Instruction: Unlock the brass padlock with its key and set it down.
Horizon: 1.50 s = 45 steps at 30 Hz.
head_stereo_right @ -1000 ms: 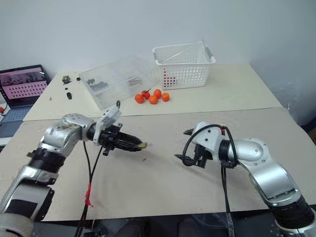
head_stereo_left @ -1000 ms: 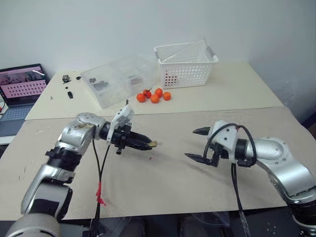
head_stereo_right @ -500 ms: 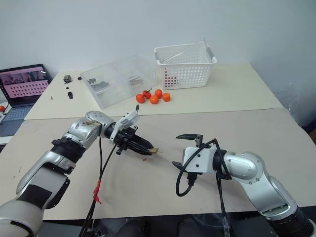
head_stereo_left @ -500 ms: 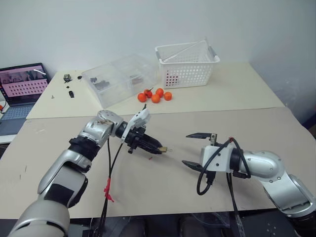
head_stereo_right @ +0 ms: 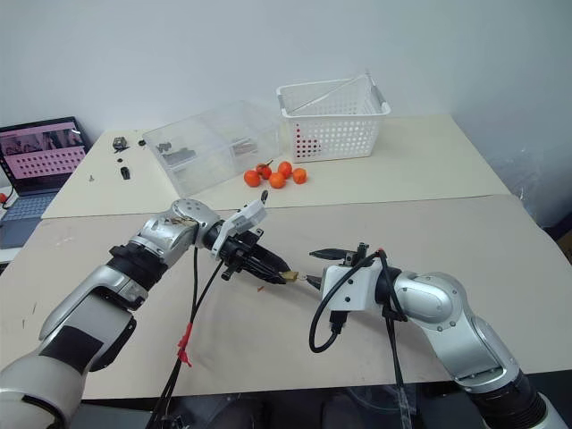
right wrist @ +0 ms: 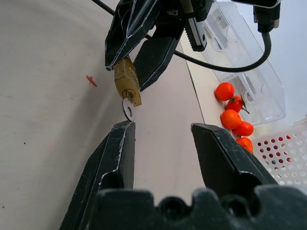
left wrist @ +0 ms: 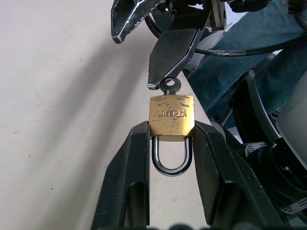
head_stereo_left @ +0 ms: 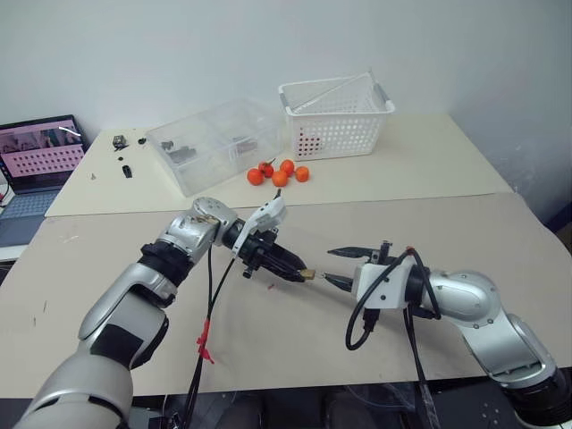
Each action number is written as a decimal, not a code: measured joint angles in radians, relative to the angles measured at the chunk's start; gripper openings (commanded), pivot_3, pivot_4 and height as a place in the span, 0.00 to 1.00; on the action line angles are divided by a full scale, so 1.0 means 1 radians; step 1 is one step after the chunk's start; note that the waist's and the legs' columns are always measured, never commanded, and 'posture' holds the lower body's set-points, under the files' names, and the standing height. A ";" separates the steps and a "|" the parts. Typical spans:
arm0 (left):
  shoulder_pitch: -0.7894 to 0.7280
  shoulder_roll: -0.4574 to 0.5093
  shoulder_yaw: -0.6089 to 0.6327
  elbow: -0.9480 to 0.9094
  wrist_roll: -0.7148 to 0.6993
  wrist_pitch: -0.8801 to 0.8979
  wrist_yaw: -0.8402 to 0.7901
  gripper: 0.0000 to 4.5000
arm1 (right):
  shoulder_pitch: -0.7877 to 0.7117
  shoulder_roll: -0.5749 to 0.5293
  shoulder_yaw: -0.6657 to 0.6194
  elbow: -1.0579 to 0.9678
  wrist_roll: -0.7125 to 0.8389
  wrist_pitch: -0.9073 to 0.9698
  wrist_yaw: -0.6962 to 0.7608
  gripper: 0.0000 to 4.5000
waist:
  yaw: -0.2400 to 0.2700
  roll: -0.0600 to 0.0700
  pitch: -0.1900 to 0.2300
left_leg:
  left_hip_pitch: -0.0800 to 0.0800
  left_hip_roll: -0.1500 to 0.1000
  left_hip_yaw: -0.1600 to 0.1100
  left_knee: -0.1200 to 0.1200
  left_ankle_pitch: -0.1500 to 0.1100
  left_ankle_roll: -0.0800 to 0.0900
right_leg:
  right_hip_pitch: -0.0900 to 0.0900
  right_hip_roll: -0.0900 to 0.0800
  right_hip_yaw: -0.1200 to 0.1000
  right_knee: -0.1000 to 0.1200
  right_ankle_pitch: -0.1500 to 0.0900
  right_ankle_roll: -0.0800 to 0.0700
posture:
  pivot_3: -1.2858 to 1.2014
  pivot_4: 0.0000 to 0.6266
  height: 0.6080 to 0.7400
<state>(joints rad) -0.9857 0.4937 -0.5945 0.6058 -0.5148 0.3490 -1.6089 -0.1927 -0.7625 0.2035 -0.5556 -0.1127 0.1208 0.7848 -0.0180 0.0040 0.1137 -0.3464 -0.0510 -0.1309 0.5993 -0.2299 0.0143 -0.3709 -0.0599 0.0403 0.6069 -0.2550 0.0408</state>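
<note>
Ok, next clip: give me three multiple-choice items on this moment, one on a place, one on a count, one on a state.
1. Where is the brass padlock?
A. in the white basket
B. between the left gripper's fingers
C. lying on the table

2. How many oranges lie by the clear box?
A. two
B. five
C. nine

3. How is the right gripper at the key?
A. open, one finger at the key's head
C. shut on the key
B. shut on an orange

Key: 1 B, the left wrist view shows the padlock clamped, shackle toward the wrist. 2 B, five show in the right wrist view. 3 A, its fingers stand apart, with the key's head at one tip.
</note>
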 measured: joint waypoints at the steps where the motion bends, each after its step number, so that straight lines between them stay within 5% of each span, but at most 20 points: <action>1: -0.004 -0.004 -0.003 0.003 0.000 -0.001 -0.002 0.18 | 0.000 0.002 0.000 0.000 0.000 0.006 0.001 0.52 | 0.000 0.000 0.000 | 0.000 0.000 0.000 0.000 0.000 0.000 | 0.000 0.000 0.000 0.000 0.000 0.000 | 0.52 0.24 1.00; 17: -0.043 -0.034 -0.017 0.056 -0.022 -0.019 -0.002 0.18 | 0.015 0.019 0.000 -0.063 -0.020 0.013 0.000 0.52 | -0.001 0.000 0.000 | 0.000 0.000 0.000 0.003 -0.002 0.003 | 0.000 0.000 0.000 0.002 -0.001 0.001 | 0.52 0.24 1.00; 31: -0.064 -0.013 -0.073 0.057 -0.064 -0.019 -0.001 0.18 | 0.172 -0.014 -0.064 -0.001 -0.191 -0.362 -0.123 0.52 | -0.002 0.000 0.000 | 0.000 -0.001 0.000 0.007 -0.005 0.009 | 0.000 0.001 0.001 0.003 -0.001 0.002 | 0.52 0.24 1.00; 45: -0.069 -0.007 -0.092 0.056 -0.082 -0.016 -0.001 0.18 | 0.173 -0.009 -0.068 0.027 -0.217 -0.419 -0.149 0.52 | -0.001 0.000 0.000 | 0.000 -0.001 0.000 0.007 -0.006 0.009 | 0.001 0.001 0.001 0.003 -0.001 0.002 | 0.52 0.24 1.00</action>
<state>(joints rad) -1.0545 0.4865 -0.6862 0.6621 -0.5971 0.3328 -1.6099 -0.0202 -0.7711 0.1359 -0.5289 -0.3300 -0.2980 0.6361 -0.0194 0.0039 0.1138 -0.3461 -0.0521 -0.1308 0.6068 -0.2355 0.0237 -0.3700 -0.0588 0.0417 0.6096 -0.2564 0.0425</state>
